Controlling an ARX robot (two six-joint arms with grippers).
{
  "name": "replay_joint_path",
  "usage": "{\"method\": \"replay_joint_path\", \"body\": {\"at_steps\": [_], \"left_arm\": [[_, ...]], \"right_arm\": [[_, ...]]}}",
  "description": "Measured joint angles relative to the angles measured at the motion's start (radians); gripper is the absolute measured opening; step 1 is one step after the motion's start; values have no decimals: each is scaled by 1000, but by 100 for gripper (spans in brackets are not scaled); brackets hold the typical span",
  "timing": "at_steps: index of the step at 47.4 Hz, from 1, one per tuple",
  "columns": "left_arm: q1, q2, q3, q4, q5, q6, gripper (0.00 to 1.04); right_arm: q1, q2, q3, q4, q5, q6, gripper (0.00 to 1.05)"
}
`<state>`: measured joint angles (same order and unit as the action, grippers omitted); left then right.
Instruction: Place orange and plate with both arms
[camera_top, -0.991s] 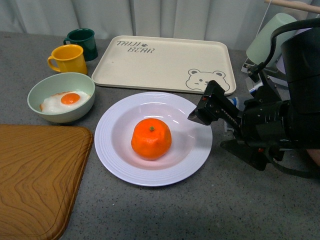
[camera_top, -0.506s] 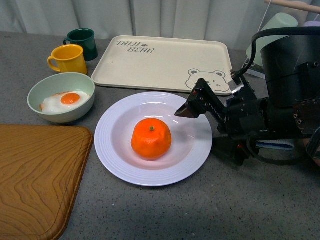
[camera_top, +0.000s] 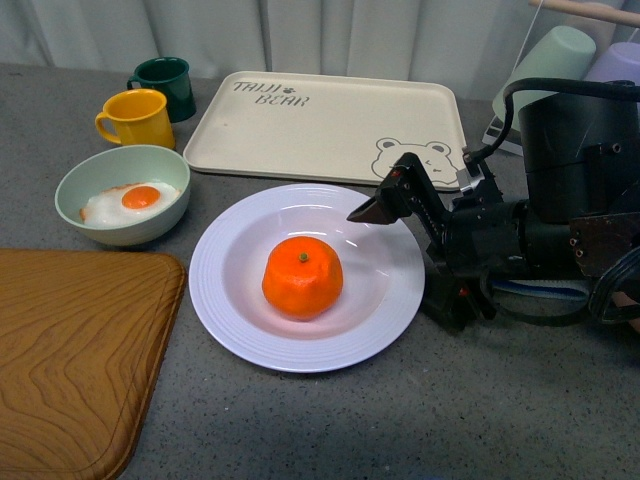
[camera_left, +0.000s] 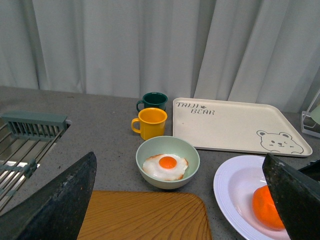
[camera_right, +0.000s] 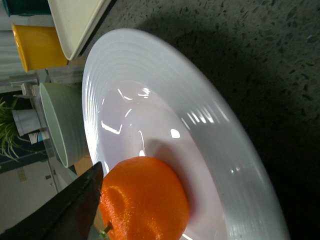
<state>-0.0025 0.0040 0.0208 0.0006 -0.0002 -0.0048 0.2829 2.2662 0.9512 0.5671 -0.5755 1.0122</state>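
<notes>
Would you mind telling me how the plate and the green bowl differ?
The plate is white, the bowl pale green. The plate is wider and shallower than the bowl. The plate holds an orange, the bowl a fried egg. Both are round and stand on the grey counter.

orange (camera_top: 302, 277) clear above, seemingly, tray (camera_top: 320, 125) behind

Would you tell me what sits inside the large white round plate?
Only a bright orange mandarin, stem dot up, at the centre of the white round plate; the patch beneath it is covered.
</notes>
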Motion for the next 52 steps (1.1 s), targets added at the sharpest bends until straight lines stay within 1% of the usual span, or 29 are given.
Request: {"method": "replay_joint_path", "body": {"at_steps": [8,17,21,30,38,47,52], "left_arm": [[0,0,0,0,0,0,98],[0,0,0,0,0,0,98],[0,0,0,0,0,0,98],[0,0,0,0,0,0,98],[0,0,0,0,0,0,98],[0,0,0,0,0,0,98],[0,0,0,0,0,0,98]], "right_arm": [[-3,14,1,-2,18,15,55],[-9,14,-5,-11,14,4,16],[-12,1,-4,-8,-6,0,4],[-12,-9,-14,19,10,-35,3],[-13,-19,-45,105,30,-70,3],[-24,-45,-57,232,35,-49,3],[-25,-48,-20,232,44,-15,3]]}}
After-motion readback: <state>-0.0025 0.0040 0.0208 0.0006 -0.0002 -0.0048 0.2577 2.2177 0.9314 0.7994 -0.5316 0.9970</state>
